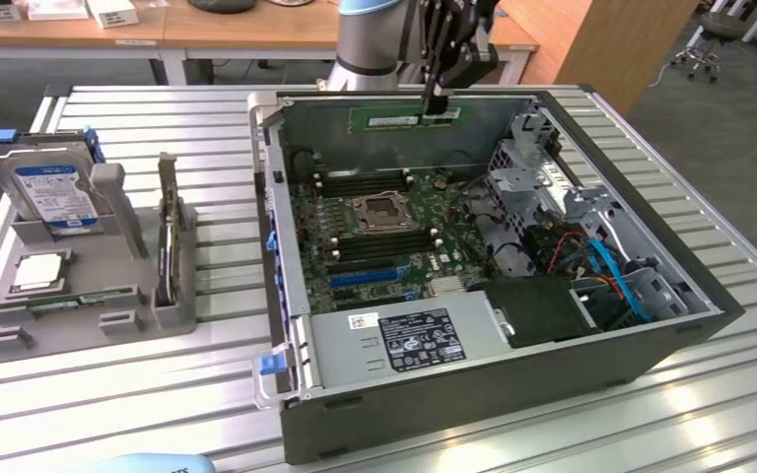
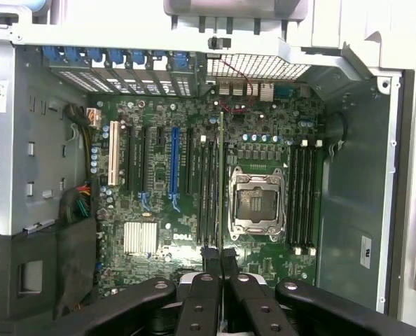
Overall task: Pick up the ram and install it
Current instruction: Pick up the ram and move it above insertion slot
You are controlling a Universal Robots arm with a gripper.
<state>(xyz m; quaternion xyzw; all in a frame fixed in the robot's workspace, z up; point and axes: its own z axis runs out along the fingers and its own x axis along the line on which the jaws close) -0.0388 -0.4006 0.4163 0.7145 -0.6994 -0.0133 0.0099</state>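
Observation:
The ram (image 1: 398, 117) is a long green stick held level over the far side of the open computer case (image 1: 694, 296). My gripper (image 1: 434, 99) is shut on it near the end toward the exterior view's right, coming down from above. In the wrist view the ram (image 2: 220, 175) shows edge-on as a thin line running out from between my fingertips (image 2: 211, 257). It hangs above the motherboard (image 2: 159, 231), over the black memory slots (image 2: 206, 189) beside the CPU socket (image 2: 255, 203). It touches no slot.
A grey parts tray (image 1: 129, 286) sits at the exterior view's left with a blue-labelled hard drive (image 1: 50, 192), a square silver CPU (image 1: 39, 271) and an upright card (image 1: 169, 236). Inside the case are a power supply (image 1: 405, 340), a drive cage (image 1: 536, 168) and blue cables (image 1: 615, 271).

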